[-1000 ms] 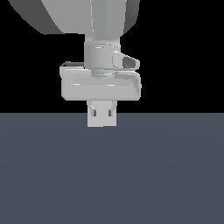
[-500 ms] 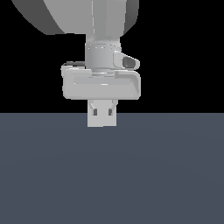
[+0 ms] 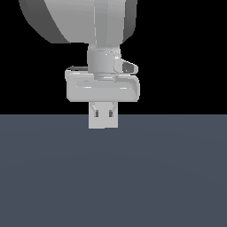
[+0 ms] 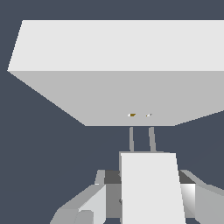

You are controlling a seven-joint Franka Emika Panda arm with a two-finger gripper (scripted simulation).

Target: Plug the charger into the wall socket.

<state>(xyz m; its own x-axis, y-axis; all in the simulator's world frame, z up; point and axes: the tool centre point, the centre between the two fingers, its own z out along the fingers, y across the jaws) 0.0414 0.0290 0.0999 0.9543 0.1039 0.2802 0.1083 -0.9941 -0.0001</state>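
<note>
In the wrist view the fingers [image 4: 148, 199] are clamped on the charger [image 4: 151, 188], whose two thin prongs [image 4: 141, 139] point along its long axis straight at the wall socket [image 4: 127, 94]. The prong tips sit just at the socket's face, below two tiny marks there; I judge a straight push along that axis remains

No readable text, labels, brands, numbers or signs anywhere in either view. Plain, unmarked faces on the charger [image 4: 151, 192], on the wall socket [image 4: 118, 65] and on the claw [image 3: 103, 116]. Same for the counter [image 3: 113, 177]: bare, unlettered.
</note>
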